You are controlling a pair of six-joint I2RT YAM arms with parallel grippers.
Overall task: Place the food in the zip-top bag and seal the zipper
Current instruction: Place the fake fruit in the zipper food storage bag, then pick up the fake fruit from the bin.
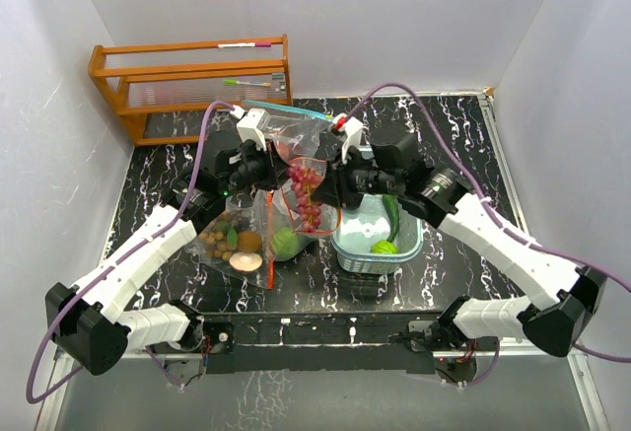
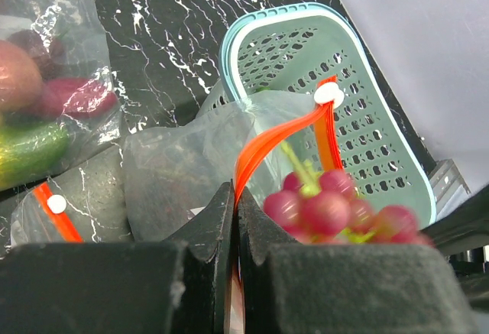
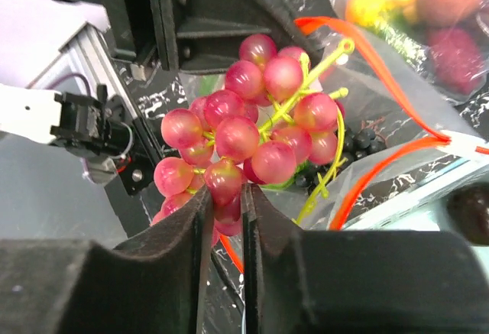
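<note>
Currently, the left gripper (image 2: 235, 196) is seen pinched shut on the orange zipper (image 2: 283, 131) of the bag (image 2: 176, 166), so that the mouth is held up and open near the middle of the table. At that mouth the grapes (image 3: 252, 139) are hung, clamped by the closed right gripper (image 3: 225, 196). Whether the cluster is already past the rim cannot be told.

Judged from this, the step in hand is the lowering of the grapes into the bag. It is best done with the rim held high and taut on the left, so that the mouth is not folded shut. The cluster should be brought straight down through the orange loop, and the yellow-green stems should be watched, since they could be caught on the zipper. Release is best left until the whole cluster is below the rim.

To the right, green food (image 1: 384, 247) is seen in the basket (image 2: 367, 128), so more loading is judged to be left before sealing.

No brand, label or readable writing is seen in any view.
</note>
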